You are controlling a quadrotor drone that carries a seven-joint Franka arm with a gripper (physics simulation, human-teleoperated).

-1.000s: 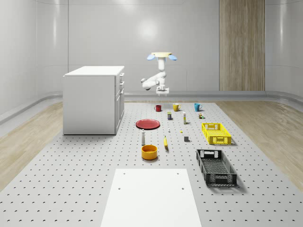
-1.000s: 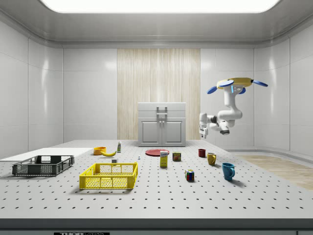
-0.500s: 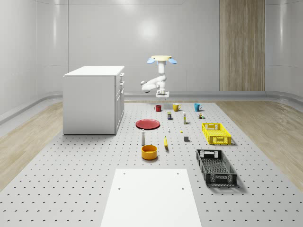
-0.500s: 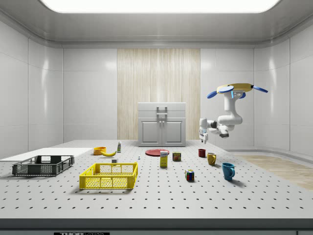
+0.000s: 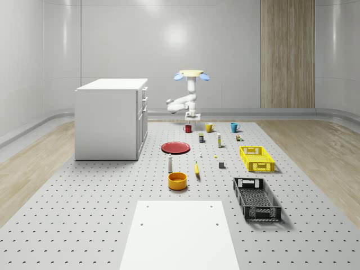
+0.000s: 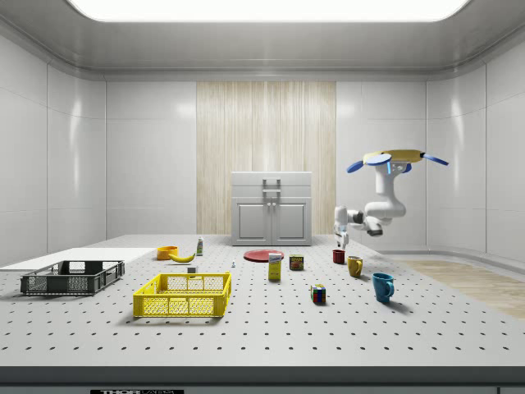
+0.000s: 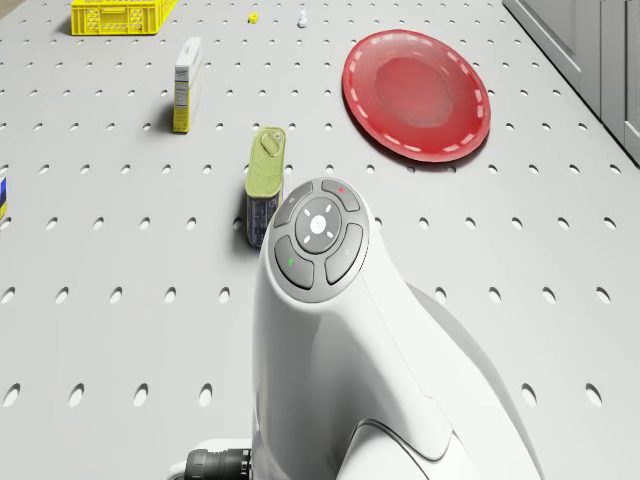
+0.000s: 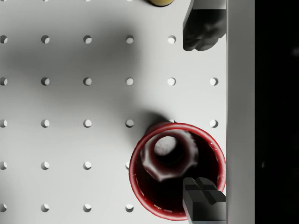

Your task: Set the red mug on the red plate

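The red mug (image 5: pixel 188 128) (image 6: pixel 338 256) stands upright on the perforated table, near its far end. In the wrist view the red mug (image 8: pixel 176 170) is seen from straight above. My gripper (image 8: pixel 202 114) is open over it, with one finger (image 8: pixel 203 200) above the mug's rim and the other finger (image 8: pixel 201 25) well clear of it. The gripper (image 5: pixel 192 118) (image 6: pixel 340 240) hangs a short way above the mug, holding nothing. The drone (image 5: pixel 191 74) (image 6: pixel 394 158) hovers over that end of the table. The red plate (image 5: pixel 176 147) (image 7: pixel 416 94) lies flat, nearer the cabinet.
A yellow mug (image 5: pixel 208 127) and a blue mug (image 5: pixel 234 127) stand beside the red one. A can (image 7: pixel 265 185) and a small box (image 7: pixel 185 85) stand close by. A white cabinet (image 5: pixel 111 118), yellow crate (image 5: pixel 256 158), black crate (image 5: pixel 256 198), orange bowl (image 5: pixel 177 180) and banana (image 5: pixel 197 168) share the table.
The drone has sunk lower and the arm has brought the gripper down closer to the red mug. The mug and plate have not moved.
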